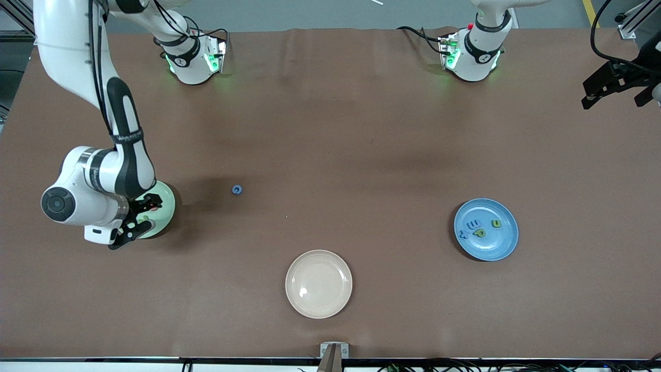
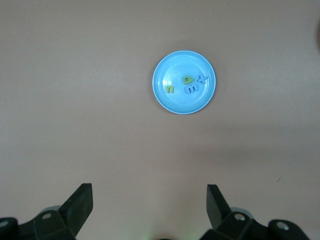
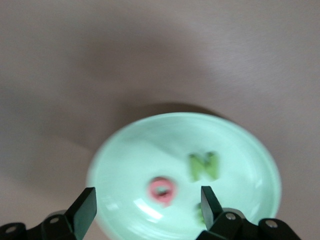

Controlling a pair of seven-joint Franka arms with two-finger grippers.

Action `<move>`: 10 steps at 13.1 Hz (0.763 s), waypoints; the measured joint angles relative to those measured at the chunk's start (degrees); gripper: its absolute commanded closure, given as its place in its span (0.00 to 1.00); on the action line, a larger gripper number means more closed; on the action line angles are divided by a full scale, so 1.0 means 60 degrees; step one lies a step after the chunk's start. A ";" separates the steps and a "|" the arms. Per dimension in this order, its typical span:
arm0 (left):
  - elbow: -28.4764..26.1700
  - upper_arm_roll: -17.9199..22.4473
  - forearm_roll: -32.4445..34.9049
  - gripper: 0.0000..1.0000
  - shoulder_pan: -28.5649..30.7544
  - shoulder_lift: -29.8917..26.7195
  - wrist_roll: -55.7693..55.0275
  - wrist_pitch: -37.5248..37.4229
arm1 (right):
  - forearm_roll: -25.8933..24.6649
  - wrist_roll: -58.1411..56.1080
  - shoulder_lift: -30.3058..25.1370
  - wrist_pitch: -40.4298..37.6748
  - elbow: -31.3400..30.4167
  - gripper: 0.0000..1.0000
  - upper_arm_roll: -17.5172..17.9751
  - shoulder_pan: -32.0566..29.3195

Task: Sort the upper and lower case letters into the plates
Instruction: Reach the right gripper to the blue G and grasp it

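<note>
The mint green plate (image 1: pixel 166 199) lies toward the right arm's end of the table. In the right wrist view this plate (image 3: pixel 125 150) holds a pink-red Q (image 3: pixel 162 190), a green N (image 3: pixel 204 166) and another green letter half hidden by a finger. My right gripper (image 1: pixel 137 217) hangs just over this plate, open and empty (image 3: pixel 147 205). A blue G (image 1: pixel 237 189) lies alone on the table beside the mint plate. The blue plate (image 1: pixel 490 248) holds m (image 1: pixel 473 224), x (image 1: pixel 463 233), p (image 1: pixel 481 233) and n (image 1: pixel 496 223). My left gripper (image 1: pixel 614 82) waits high up, open (image 2: pixel 150 200), looking down on the blue plate (image 2: pixel 184 102).
A cream-beige plate (image 1: pixel 318 283) with nothing on it lies near the table's front edge, nearer to the front camera than both other plates. The brown table (image 1: pixel 361 155) has bare room between the plates. The arm bases stand along the edge farthest from the camera.
</note>
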 measured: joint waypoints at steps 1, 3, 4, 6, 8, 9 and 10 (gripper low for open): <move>0.0002 0.0045 0.0000 0.00 0.0004 0.0002 0.0004 -0.0001 | 0.0002 0.1258 -0.0334 -0.0511 -0.0004 0.02 0.0019 0.0409; -0.0001 0.0077 0.0000 0.00 0.0011 0.0034 0.0005 -0.0001 | 0.0007 0.3992 -0.0758 -0.0912 -0.0050 0.02 0.0066 0.1375; -0.0002 0.0073 0.0000 0.00 0.0005 0.0057 0.0005 -0.0001 | 0.0007 0.5301 -0.0802 -0.0881 -0.0080 0.02 0.0074 0.1815; -0.0002 0.0065 0.0000 0.00 -0.0005 0.0069 0.0005 -0.0008 | 0.0065 0.7173 -0.0783 -0.0402 -0.0295 0.02 0.0091 0.2366; -0.0004 0.0064 0.0000 0.00 -0.0009 0.0070 0.0006 -0.0027 | 0.0606 0.7751 -0.0759 0.0688 -0.0873 0.02 0.0091 0.2499; -0.0009 0.0064 0.0000 0.00 -0.0009 0.0071 0.0006 -0.0036 | 0.0887 0.7860 -0.0740 0.1301 -0.1210 0.02 0.0091 0.2515; -0.0014 0.0060 -0.0001 0.00 -0.0010 0.0083 0.0006 -0.0043 | 0.1068 0.8017 -0.0723 0.1880 -0.1529 0.02 0.0094 0.2577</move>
